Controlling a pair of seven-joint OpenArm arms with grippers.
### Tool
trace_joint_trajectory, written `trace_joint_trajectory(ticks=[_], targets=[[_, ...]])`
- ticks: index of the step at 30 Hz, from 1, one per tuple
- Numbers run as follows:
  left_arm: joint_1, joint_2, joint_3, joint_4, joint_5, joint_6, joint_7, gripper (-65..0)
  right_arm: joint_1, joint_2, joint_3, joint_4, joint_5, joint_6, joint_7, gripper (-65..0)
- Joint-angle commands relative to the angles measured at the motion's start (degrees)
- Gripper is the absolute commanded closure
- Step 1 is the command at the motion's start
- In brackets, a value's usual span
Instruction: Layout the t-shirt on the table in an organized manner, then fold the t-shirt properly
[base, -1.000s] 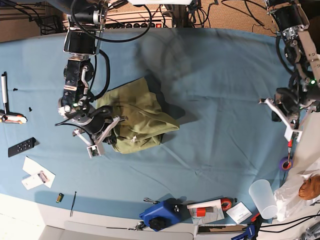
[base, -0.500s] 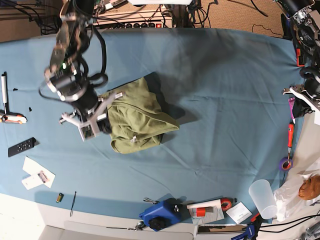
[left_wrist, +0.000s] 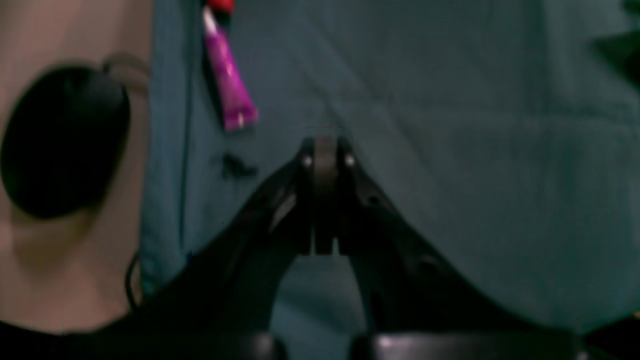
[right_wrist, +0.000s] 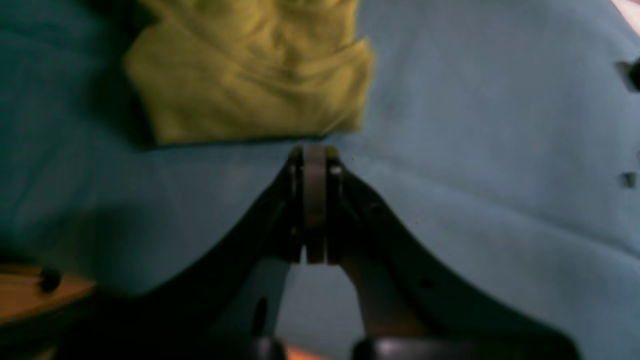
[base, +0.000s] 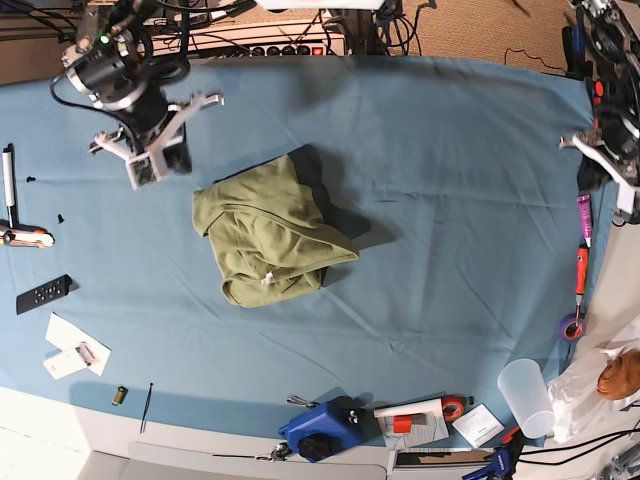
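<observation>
The olive-green t-shirt (base: 270, 235) lies as a rumpled, partly folded heap on the blue-clothed table (base: 450, 200), left of centre, with a small white tag showing near its front edge. My right gripper (base: 148, 165) hangs shut and empty over the back-left of the table, clear of the shirt. In the right wrist view the t-shirt (right_wrist: 250, 85) lies just beyond that gripper (right_wrist: 314, 152), not touching it. My left gripper (base: 622, 200) is at the table's right edge, far from the shirt. In the left wrist view this gripper (left_wrist: 325, 150) is shut on nothing above bare cloth (left_wrist: 450, 150).
A purple tube (left_wrist: 230, 85) and an orange screwdriver (base: 580, 270) lie by the right edge, with a tape roll (base: 572, 327) and a plastic cup (base: 525, 395) nearer the front. A remote (base: 43, 293), papers (base: 75, 345) and a blue device (base: 320, 430) sit along the left and front.
My right gripper has left the shirt's left edge and swung up to the back-left corner. My left gripper has drawn back towards the right edge. The shirt heap stays put.
</observation>
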Motion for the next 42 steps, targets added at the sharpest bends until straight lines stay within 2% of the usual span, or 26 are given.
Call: trace_joint_trajectory(ticks=[1,4,12,17,21,29,34,38,42], targets=[[1.03,-0.96,-0.28,0.94,-0.74,-0.24,-0.68,0.0,-1.20,0.33,1.07,1.01,1.84,0.20,0.04,0.0],[5.14,-0.96,-0.28,0.94,-0.72,-0.24,-0.59,0.0,-4.59,0.33,3.06,1.01,4.02,1.22,-2.40,0.0],[15.10,-0.96,-0.28,0.94,-0.74,-0.24,0.92,0.0,-13.55,0.33,5.68,1.01,9.46,1.27,-6.51,0.0],[21.16,-0.96,-0.28,0.94,-0.79,-0.22,1.46,0.0,-18.64,0.52,5.68,1.01,9.75,1.38,-8.70,0.0],[26.36,-0.94,-0.26,0.92,-2.21,-0.22,1.97,0.0,-22.80,2.45,5.68,0.92,9.75,1.38,-11.23,0.0],[33.51,-0.79,-0.11,0.90,-3.37,-0.22,1.97,0.0,-29.27,3.06,5.68,-1.20,9.70,1.33,-10.91,0.0],[34.69,1.95,0.42,0.59,-3.08,-0.22,1.81,0.0,-29.38,4.31,5.66,-10.27,9.55,1.36,-7.30,0.0],[34.64,2.60,3.98,-2.93,-2.01,-0.24,0.92,0.0,-28.72,5.95,5.66,-18.25,9.44,1.36,-6.58,0.0],[34.34,2.60,8.94,-8.33,2.86,-0.20,-2.80,0.0,-26.80,6.91,5.66,-25.46,9.11,2.71,-6.62,0.0]])
